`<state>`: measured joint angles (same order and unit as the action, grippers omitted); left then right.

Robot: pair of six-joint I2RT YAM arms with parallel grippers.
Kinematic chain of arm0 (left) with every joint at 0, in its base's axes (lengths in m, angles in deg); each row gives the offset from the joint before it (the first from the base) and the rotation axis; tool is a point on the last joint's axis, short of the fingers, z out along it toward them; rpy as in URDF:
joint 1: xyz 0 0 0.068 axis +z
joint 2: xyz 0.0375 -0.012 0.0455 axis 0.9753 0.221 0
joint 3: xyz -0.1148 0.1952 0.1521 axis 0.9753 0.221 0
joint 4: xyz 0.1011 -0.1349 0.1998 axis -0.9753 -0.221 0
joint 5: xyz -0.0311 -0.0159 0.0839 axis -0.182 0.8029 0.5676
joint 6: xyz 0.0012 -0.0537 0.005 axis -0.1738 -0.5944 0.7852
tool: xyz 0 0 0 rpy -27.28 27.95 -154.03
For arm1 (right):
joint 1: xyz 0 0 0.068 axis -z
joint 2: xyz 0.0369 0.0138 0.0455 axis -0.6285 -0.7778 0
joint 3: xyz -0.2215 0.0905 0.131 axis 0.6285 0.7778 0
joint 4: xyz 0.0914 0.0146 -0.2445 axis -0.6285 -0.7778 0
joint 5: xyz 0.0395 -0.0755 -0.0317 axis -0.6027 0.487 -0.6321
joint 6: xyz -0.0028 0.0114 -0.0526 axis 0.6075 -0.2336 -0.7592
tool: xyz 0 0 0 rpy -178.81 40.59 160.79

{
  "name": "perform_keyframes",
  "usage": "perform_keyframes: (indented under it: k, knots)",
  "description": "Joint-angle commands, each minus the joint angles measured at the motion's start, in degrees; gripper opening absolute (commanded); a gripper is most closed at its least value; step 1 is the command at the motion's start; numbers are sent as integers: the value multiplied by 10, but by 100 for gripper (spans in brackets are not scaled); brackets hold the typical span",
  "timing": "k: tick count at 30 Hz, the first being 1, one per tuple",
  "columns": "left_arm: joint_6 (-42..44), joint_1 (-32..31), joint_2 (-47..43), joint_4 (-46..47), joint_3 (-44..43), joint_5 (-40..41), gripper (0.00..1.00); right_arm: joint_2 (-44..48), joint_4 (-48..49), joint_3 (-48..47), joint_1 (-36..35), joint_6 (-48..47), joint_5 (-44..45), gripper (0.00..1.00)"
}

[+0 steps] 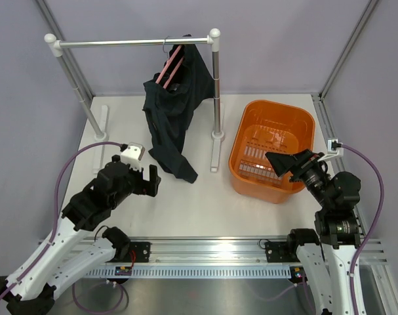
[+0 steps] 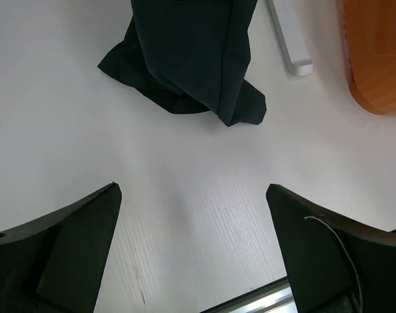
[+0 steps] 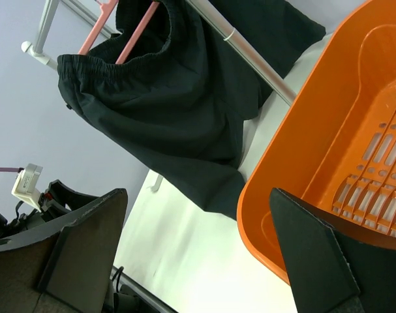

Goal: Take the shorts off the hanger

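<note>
The dark navy shorts [image 1: 172, 111] hang from the pink hanger [image 1: 170, 65], which hooks on the grey rail. One leg trails down onto the table [image 2: 184, 59]. In the right wrist view the shorts [image 3: 171, 111] show their elastic waistband with the hanger [image 3: 136, 36] inside it. My left gripper [image 1: 151, 180] is open and empty, raised over the table just near of the trailing leg. My right gripper [image 1: 282, 164] is open and empty, raised over the near edge of the orange basket [image 1: 272, 147], pointing toward the shorts.
The grey rail [image 1: 120, 43] rests on two white-capped posts with flat white feet [image 1: 216, 154] on the table. The orange basket [image 3: 354, 163] stands right of the right post. Frame uprights stand at the table's back corners.
</note>
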<state>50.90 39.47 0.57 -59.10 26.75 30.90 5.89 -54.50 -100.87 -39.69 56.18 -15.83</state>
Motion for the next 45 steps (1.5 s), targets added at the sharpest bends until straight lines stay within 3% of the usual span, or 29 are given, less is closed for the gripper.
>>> perform_keyframes:
  k: [1, 9, 17, 25, 32, 39, 45]
  knots:
    - [-2, -2, 2, 31, -4, 6, 99, 10, 5, -8, 3, 0, 8, 100]
    - [-3, -3, -19, 32, -37, 5, 99, -22, -46, -42, 3, -20, 15, 99]
    - [20, -2, 20, 28, -189, 25, 99, -68, -148, -93, 3, -40, 95, 99]
    - [54, -2, 173, 76, -390, 40, 99, -86, -159, -92, 3, -60, 114, 99]
    - [151, 3, 339, 136, -545, 117, 99, -120, -155, -114, 3, -62, 89, 100]
    - [126, 113, 505, 66, -739, -9, 94, -142, -165, -152, 3, -76, 94, 100]
    - [98, 185, 593, 18, -823, -128, 88, -148, -153, -162, 3, -74, 77, 100]
